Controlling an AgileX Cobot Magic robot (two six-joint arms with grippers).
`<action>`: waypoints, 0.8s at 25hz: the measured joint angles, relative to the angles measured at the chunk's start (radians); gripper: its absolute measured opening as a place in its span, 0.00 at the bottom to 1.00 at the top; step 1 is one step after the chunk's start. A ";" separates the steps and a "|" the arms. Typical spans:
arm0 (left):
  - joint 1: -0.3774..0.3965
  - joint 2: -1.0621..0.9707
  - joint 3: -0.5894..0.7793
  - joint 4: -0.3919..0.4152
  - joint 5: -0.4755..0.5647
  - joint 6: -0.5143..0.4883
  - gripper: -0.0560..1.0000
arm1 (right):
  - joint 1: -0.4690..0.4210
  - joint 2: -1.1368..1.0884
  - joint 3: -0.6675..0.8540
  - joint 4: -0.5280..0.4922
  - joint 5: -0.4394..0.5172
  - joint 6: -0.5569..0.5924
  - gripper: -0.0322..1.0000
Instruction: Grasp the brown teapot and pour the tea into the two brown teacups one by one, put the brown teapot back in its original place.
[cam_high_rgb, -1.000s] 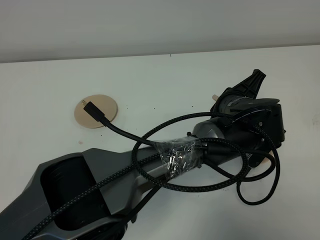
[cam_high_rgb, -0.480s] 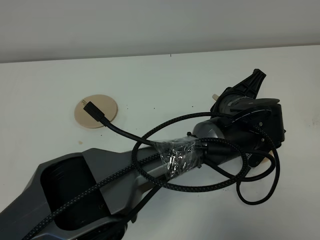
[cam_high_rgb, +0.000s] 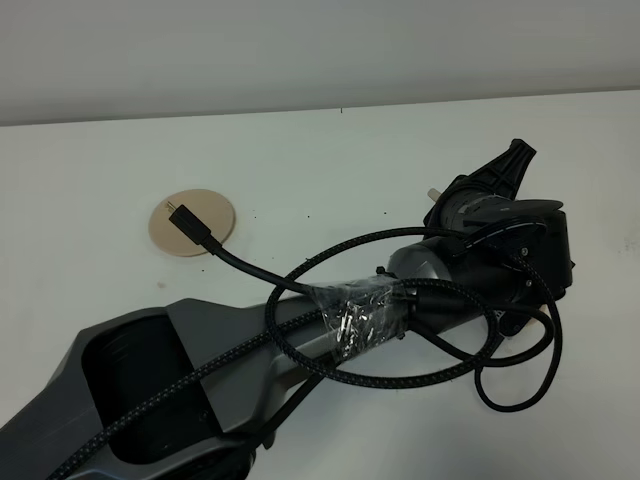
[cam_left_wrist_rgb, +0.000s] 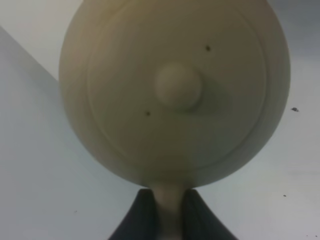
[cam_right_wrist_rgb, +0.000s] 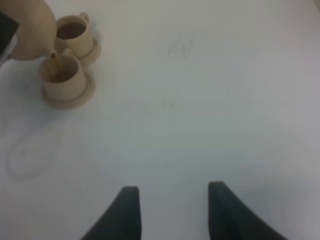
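Left gripper (cam_left_wrist_rgb: 170, 214): dark fingers (cam_left_wrist_rgb: 136, 221) clamped on either side of the pale handle (cam_left_wrist_rgb: 170, 199) of the brown teapot (cam_left_wrist_rgb: 100, 135). Pot fills the view; lid (cam_left_wrist_rgb: 225, 115) seated, round knob (cam_left_wrist_rgb: 178, 87) central. White table (cam_left_wrist_rgb: 40, 180) beneath.

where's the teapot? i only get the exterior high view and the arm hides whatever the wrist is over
observer: The left wrist view shows the left claw shut on the handle of the brown teapot, with the lid on.
operator: is the spout at a cup
observer: In the right wrist view the spout sits over the nearer teacup. The farther teacup looks dark inside, possibly tea.
operator: and the right claw
observer: The right claw is open and holds nothing, above bare table.
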 joint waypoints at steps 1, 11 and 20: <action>0.000 0.000 0.000 0.001 0.000 0.000 0.17 | 0.000 0.000 0.000 0.000 0.000 0.000 0.35; -0.001 0.000 0.000 0.002 0.000 0.000 0.17 | 0.000 0.000 0.000 0.000 0.000 0.000 0.35; -0.001 0.000 0.000 0.028 0.000 0.004 0.17 | 0.000 0.000 0.000 0.000 0.000 0.001 0.35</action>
